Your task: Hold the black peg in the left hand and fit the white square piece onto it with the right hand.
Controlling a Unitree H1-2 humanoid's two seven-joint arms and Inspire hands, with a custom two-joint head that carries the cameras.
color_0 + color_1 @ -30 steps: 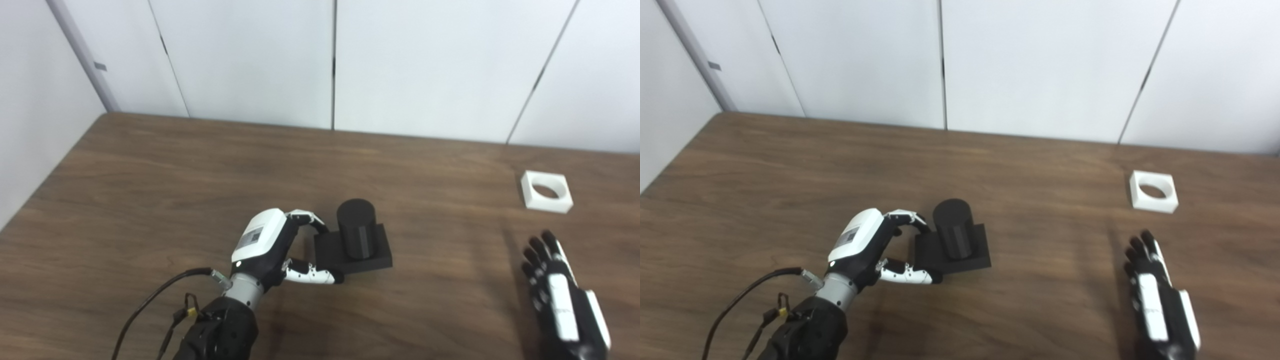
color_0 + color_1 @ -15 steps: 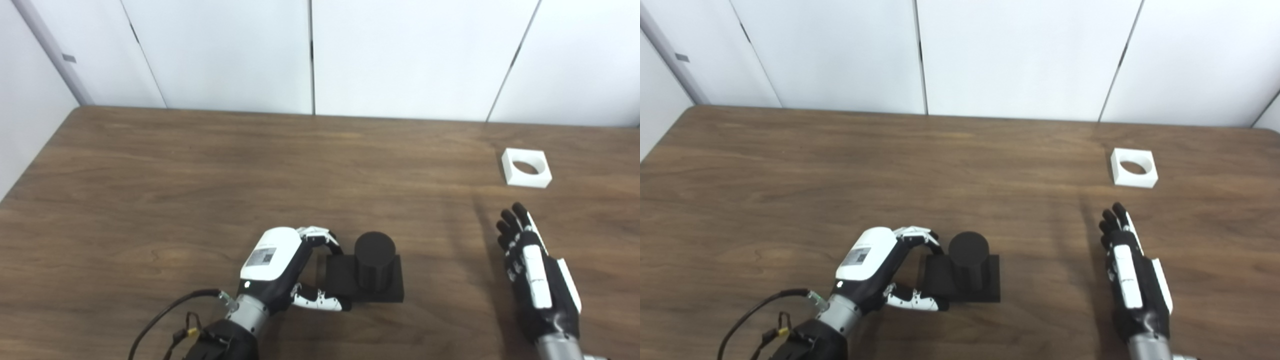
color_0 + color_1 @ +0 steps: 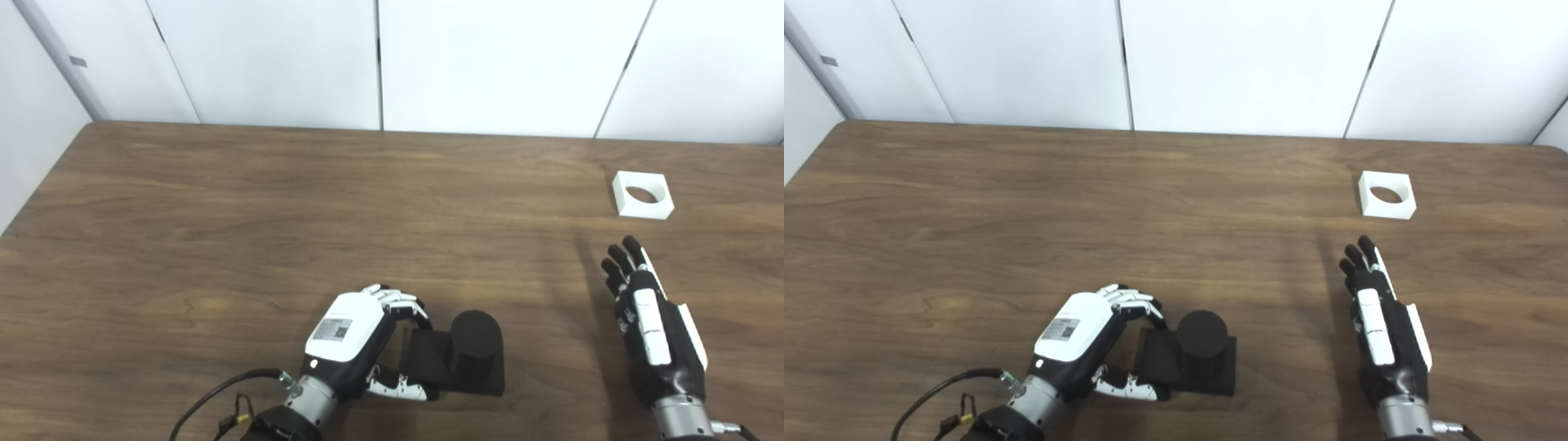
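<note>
Only bare table (image 3: 245, 202) between pieces

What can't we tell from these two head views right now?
- Left hand: its own back hides the palm, both views.
- Right hand: palm faces away, unseen.
- White square piece with round hole: too small for hole depth.
- Both forearms: cut off by the bottom edge.
</note>
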